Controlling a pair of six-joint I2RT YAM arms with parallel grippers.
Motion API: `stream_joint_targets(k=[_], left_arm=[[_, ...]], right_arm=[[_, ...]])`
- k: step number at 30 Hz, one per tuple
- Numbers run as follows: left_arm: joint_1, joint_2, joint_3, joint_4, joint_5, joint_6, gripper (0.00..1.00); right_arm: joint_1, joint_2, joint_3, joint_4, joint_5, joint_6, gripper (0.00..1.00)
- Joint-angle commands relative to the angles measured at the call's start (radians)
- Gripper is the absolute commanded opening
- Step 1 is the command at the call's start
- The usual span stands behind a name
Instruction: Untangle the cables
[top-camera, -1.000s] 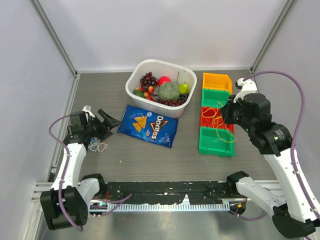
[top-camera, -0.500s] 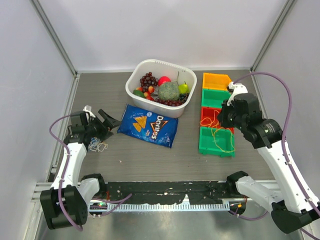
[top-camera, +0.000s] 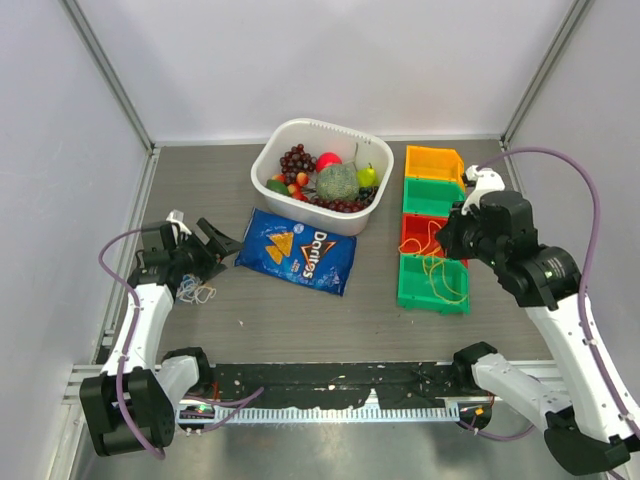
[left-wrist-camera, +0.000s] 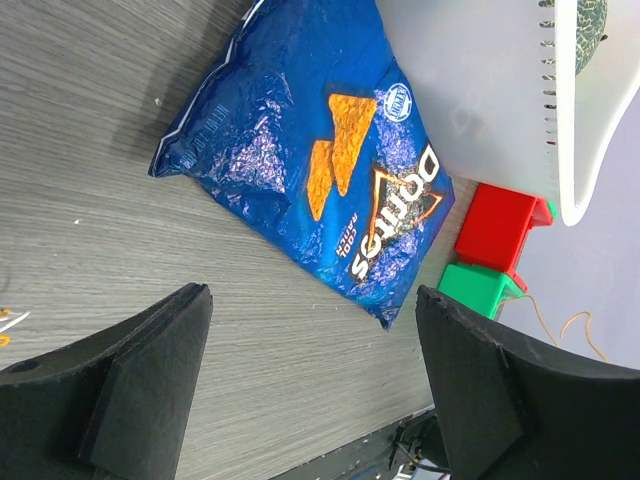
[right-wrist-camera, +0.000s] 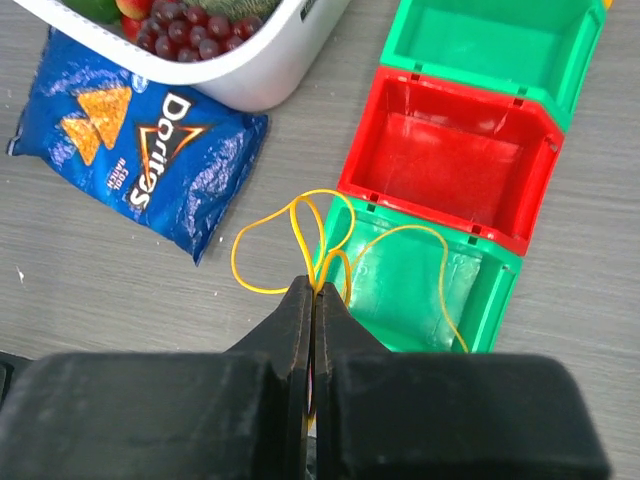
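While only the top view shows the white-and-blue cable bunch (top-camera: 196, 291) on the desk (top-camera: 300, 320) left of the chip bag (top-camera: 298, 250) | right wrist view: right gripper (right-wrist-camera: 313, 290), slanting down, pinches the yellow cable (right-wrist-camera: 325, 265) over the green bin (right-wrist-camera: 395, 300) right of the bag | left gripper (left-wrist-camera: 312, 335) low, jaws wide, empty, facing the bag

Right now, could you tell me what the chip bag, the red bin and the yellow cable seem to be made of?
The chip bag: likely glossy plastic film, crinkled with glare.
The red bin: rigid moulded plastic, smooth, slight sheen.
The yellow cable: thin flexible cord holding springy loops, probably plastic-coated; core unclear.
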Motion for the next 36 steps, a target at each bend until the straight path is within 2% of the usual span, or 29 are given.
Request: stream_joint_targets(k=[1,5,8,14,20,29,36], left_arm=[[-0.002,-0.008,0.041,0.035,0.018,0.02,0.87],[-0.004,-0.009,0.041,0.032,0.015,0.023,0.87],[-0.01,-0.011,0.038,0.035,0.011,0.026,0.87],[-0.014,-0.014,0.035,0.035,0.009,0.026,0.87],[-0.021,-0.021,0.032,0.037,0.009,0.023,0.87],[-0.025,-0.04,0.015,0.046,0.017,0.01,0.86],[-0.033,-0.054,0.003,0.038,0.02,0.01,0.87]], right_arm=[[-0.001,0.059,-0.043,0.01,-0.03,0.097,0.01],[-0.042,0.131,-0.056,-0.045,-0.111,0.146,0.0],[-0.144,0.203,-0.084,-0.087,-0.151,0.123,0.01],[-0.154,0.303,-0.104,-0.052,0.103,0.144,0.01],[-0.152,0.393,-0.185,0.082,0.213,0.174,0.01],[-0.042,0.579,-0.211,0.231,0.179,0.246,0.01],[0.042,0.559,-0.314,0.249,0.216,0.299,0.01]])
